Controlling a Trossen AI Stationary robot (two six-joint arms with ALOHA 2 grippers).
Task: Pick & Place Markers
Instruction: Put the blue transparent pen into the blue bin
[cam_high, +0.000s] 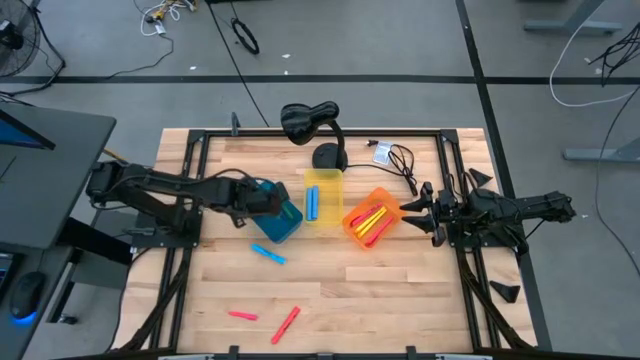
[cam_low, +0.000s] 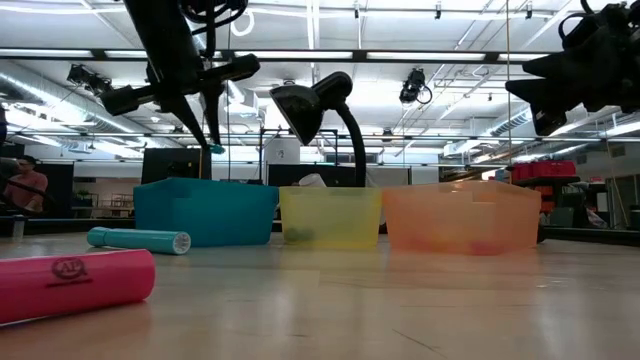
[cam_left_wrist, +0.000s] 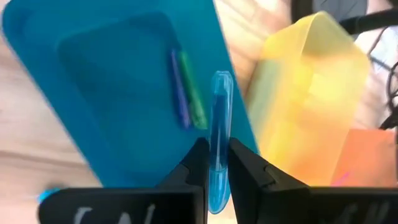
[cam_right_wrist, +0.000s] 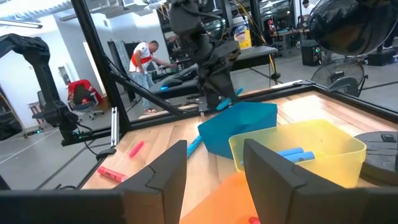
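Pink marker right up close in the low view, smooth and round, a small logo printed on it that I can't read. Behind it lies a teal marker, then three translucent plastic bins in a row: blue bin, yellow bin, orange bin. A black lamp arches behind them.

From above: left gripper over the blue bin, right gripper just beside the orange bin, which holds red and yellow markers. Blue markers sit in the yellow bin. Loose on the wooden table: a blue marker near the blue bin, two more pink ones well in front.

Left wrist: fingers pressed on a clear-blue marker, held above the blue bin; a purple and a green marker lie inside, side by side.

Right wrist: fingers spread, nothing between them, orange bin below.
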